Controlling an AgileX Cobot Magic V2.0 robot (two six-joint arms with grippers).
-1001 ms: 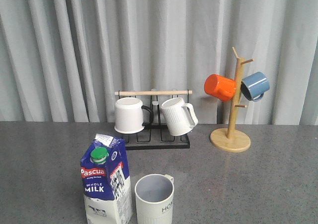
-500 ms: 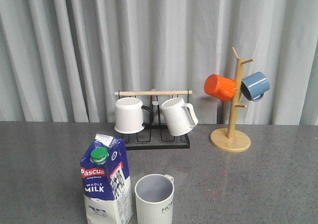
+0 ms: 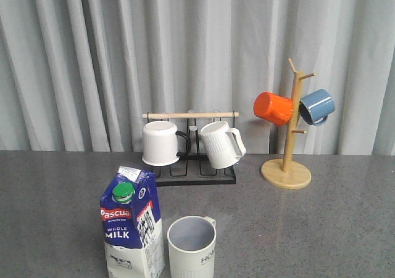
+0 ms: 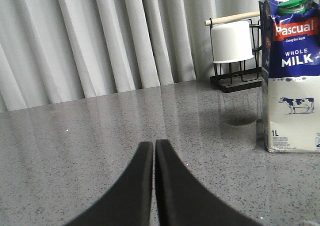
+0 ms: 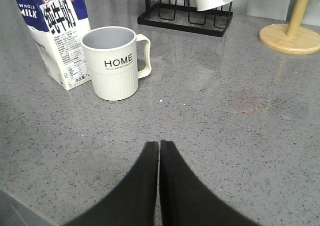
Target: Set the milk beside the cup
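The milk (image 3: 131, 228), a blue-and-white "Pascual" carton with a green cap, stands upright at the table's front, just left of the cup (image 3: 192, 247). The cup is cream, ribbed, grey-blue inside and reads "HOME". A narrow gap separates them. In the right wrist view the cup (image 5: 114, 63) stands beside the milk (image 5: 55, 33); in the left wrist view the milk (image 4: 292, 75) stands at the edge. My left gripper (image 4: 154, 146) is shut and empty, low over bare table, well away from the milk. My right gripper (image 5: 159, 145) is shut and empty, a short way back from the cup.
A black wire rack (image 3: 191, 167) with a wooden bar holds a plain white mug (image 3: 160, 143) and a ribbed white mug (image 3: 221, 143) behind the milk. A wooden mug tree (image 3: 287, 167) at the back right carries an orange mug (image 3: 273, 108) and a blue mug (image 3: 316, 106). A grey curtain hangs behind.
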